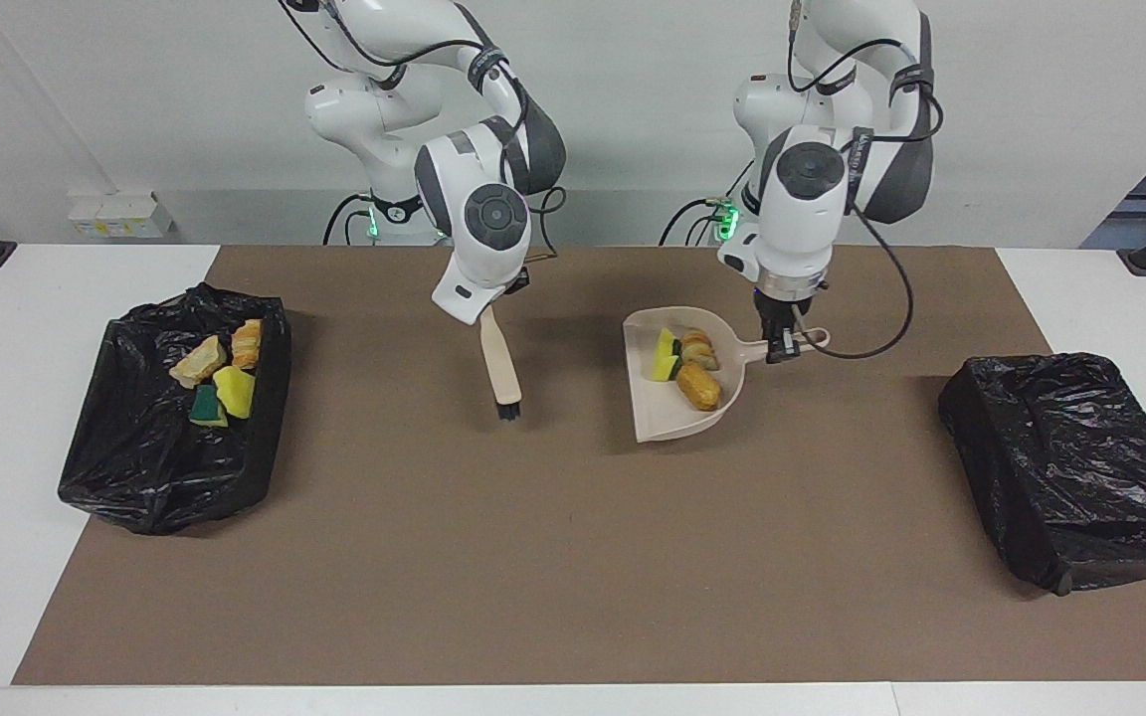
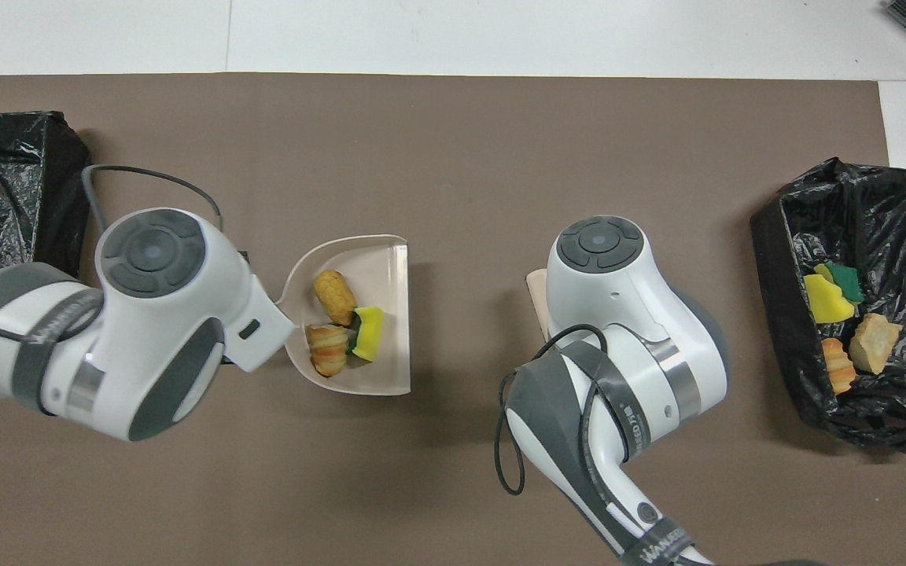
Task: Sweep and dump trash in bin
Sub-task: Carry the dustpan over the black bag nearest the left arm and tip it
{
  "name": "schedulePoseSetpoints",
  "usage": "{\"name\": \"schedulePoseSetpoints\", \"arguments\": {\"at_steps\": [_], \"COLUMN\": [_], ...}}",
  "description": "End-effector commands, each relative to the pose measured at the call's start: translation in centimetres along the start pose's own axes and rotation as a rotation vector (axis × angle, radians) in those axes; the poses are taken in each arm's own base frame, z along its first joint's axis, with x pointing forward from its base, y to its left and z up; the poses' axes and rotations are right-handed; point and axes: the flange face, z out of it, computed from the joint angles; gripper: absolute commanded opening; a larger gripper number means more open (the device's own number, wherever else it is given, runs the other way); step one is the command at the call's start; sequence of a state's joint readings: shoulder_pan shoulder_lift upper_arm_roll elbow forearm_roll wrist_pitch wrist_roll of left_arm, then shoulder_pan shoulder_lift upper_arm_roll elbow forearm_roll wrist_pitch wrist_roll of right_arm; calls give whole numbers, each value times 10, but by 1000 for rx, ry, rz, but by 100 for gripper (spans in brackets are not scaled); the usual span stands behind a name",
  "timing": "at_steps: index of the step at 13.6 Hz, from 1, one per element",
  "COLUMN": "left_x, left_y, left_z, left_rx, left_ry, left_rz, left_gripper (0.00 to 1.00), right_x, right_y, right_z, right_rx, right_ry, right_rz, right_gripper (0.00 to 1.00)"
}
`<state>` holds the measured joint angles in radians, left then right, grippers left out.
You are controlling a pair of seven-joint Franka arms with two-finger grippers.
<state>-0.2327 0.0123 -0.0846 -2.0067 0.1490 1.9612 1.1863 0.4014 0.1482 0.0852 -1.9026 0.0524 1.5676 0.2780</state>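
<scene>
Near mid-frame the left gripper (image 1: 778,350) pinches the dustpan (image 1: 668,418) handle, three trash (image 1: 689,364) scraps inside, the right gripper (image 1: 489,310) clamps the brush (image 1: 501,363), four scraps in the left-edge bin (image 1: 135,467).

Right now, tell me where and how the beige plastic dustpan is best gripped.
Grip the beige plastic dustpan by its slim handle stub, coming down from above at the end toward the left arm's side. The handle sticks out clear of the scoop, so fingers avoid the trash pieces inside. The left end effector holds it there already.
</scene>
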Motion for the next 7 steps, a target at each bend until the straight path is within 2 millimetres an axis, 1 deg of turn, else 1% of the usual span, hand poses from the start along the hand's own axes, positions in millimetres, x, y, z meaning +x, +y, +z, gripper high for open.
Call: {"name": "schedulePoseSetpoints", "arguments": {"at_steps": [1,3,4,5,7], "left_x": [-77,-129,-165,-204,-275], "left_y": [-20,-32,-39,-45,-56], "left_z": [-1,1,5,8,6], "left_rx": [13,16,13,13,33], "left_ry": [14,17,18,25,107], "left_rz": [-77,-151,-208,-222,-225], "left_gripper": [0,0,0,0,0], "right_x": [-28,-38,-46,-54,-63], "right_y": [-21,-41,-52,-62,-82], "right_z": [7,13,17,19,21], "right_rx": [37,65,76,96,124], "right_ry": [28,45,43,36,29], "right_rz": [52,85,91,113,161], "right_gripper": [0,0,0,0,0]}}
